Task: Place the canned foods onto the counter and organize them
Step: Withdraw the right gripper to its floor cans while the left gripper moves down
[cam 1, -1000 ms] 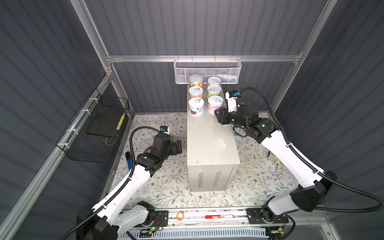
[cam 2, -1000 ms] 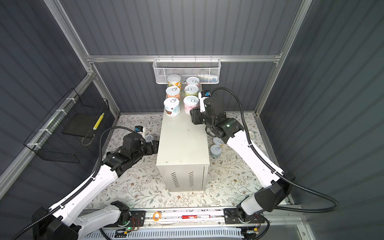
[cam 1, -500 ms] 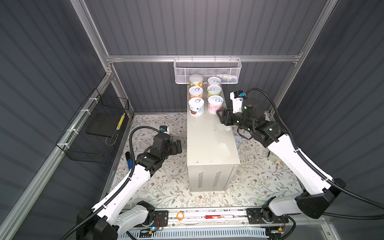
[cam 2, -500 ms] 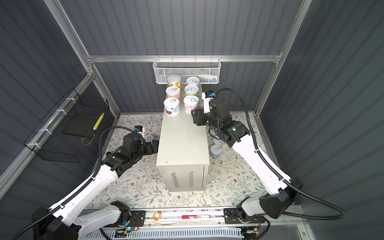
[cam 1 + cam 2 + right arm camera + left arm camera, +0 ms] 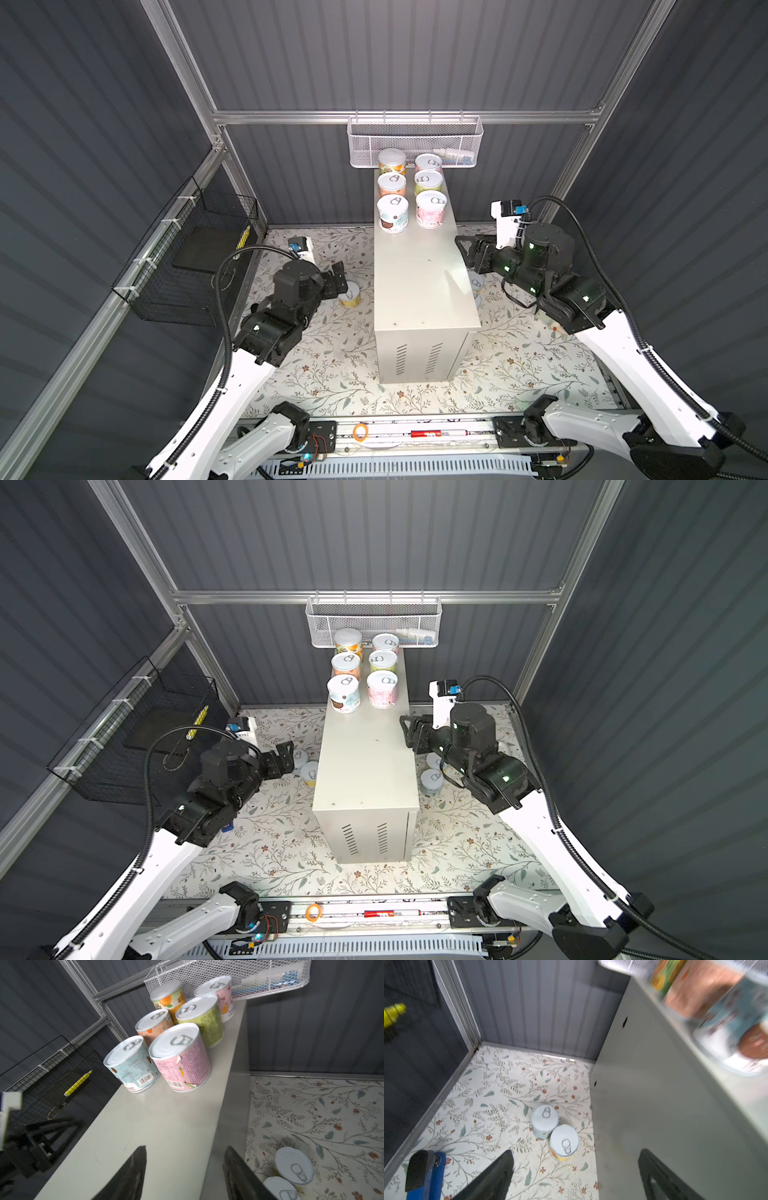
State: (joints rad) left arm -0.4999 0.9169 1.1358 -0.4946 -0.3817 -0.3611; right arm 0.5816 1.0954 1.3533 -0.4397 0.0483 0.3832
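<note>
counter (image 5: 419,286): tall cream-white metal box, stood on the floral floor mat (image 5: 332,365), vent slots on its near end face, far end under the white mesh basket (image 5: 415,141). canned foods, six on the counter: upright and close together at its far end, in two rows of three; orange-fruit can (image 5: 392,162) and pale pink can (image 5: 429,163) farthest back, peach can (image 5: 391,185) and green can (image 5: 428,183) in the middle, light blue can (image 5: 392,213) and pink can (image 5: 431,209) nearest. canned foods, four on the mat: pale blue floor can (image 5: 545,1121) and yellow floor can (image 5: 564,1142) upright side by side, just beside the counter's left wall; far right floor can (image 5: 435,761) and near right floor can (image 5: 432,781) upright beside its right wall, labels too hidden to tell. left end effector (image 5: 340,279): high over the mat near the left pair, jaws spread wide, nothing between them. right end effector (image 5: 186,1148): at the counter's right edge, well short of the pink can, jaws partly apart, nothing held. black wire basket (image 5: 187,257): on the left wall, a yellow pen (image 5: 78,1082) inside. blue stapler (image 5: 425,1176): on the mat.
</note>
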